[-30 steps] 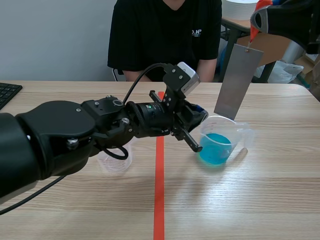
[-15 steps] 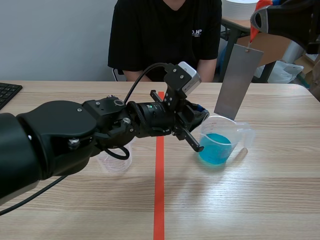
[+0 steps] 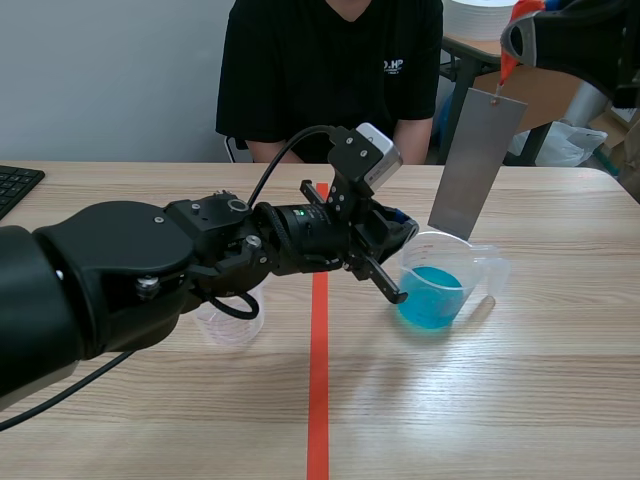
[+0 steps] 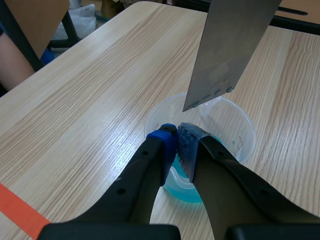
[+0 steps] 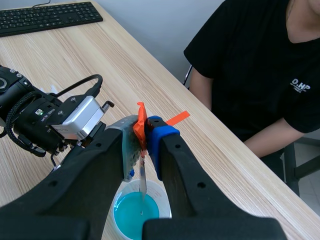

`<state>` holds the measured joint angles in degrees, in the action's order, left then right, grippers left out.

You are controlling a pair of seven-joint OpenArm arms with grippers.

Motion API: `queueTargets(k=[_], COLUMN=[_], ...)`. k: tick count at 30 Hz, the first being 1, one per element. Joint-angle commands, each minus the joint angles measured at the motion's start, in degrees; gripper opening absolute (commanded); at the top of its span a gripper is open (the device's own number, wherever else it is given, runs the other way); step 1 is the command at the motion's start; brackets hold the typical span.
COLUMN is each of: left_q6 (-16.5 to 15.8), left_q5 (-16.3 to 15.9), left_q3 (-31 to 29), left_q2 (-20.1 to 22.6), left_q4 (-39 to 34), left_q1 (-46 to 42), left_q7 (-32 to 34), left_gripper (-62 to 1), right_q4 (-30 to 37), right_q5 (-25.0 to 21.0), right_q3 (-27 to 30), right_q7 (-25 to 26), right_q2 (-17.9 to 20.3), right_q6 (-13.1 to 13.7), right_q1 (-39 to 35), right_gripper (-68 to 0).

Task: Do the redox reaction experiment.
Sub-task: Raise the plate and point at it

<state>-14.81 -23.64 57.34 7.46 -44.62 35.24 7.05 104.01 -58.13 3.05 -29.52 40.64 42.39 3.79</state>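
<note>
A clear plastic beaker (image 3: 470, 262) of blue liquid (image 3: 432, 296) stands right of the red tape line. My left gripper (image 3: 400, 255) is shut at the beaker's near rim, with nothing between the pads (image 4: 186, 142). A grey metal plate (image 3: 476, 160) hangs from an orange tab (image 3: 505, 60), on which my right gripper (image 3: 512, 42) is shut, high at the right. The plate's lower edge (image 4: 210, 97) sits just above the beaker (image 4: 242, 127) mouth, clear of the liquid. In the right wrist view the plate (image 5: 143, 181) hangs edge-on over the blue liquid (image 5: 131, 214).
A small empty clear cup (image 3: 232, 322) stands under my left arm, left of the tape line. A keyboard (image 3: 14, 185) lies at the table's far left edge. A person in a black shirt (image 3: 330, 70) sits across the table.
</note>
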Motion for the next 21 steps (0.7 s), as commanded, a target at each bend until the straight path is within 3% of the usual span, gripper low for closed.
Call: queueTargets(k=[1, 13, 21], left_q6=[0.1, 0.0, 0.3], left_q5=[-0.4, -1.4, -1.9], left_q3=[-0.7, -0.7, -3.8], left_q2=[-0.6, 2.6, 14.5], left_q4=[-1.2, -2.4, -15.7], left_q1=[1.0, 0.8, -4.7], left_q7=[0.8, 1.4, 1.0], left_gripper=[-56.0, -56.0, -56.0], right_q4=[0.8, 0.8, 0.8], right_q5=[-0.6, -0.6, -0.6], right_q3=[0.8, 0.8, 0.8], right_q7=[0.9, 0.9, 0.9], right_q2=[0.6, 0.6, 0.6], right_q6=[0.3, 0.3, 0.3], right_q1=[0.8, 0.8, 0.8], right_gripper=[-66.2, -66.2, -66.2])
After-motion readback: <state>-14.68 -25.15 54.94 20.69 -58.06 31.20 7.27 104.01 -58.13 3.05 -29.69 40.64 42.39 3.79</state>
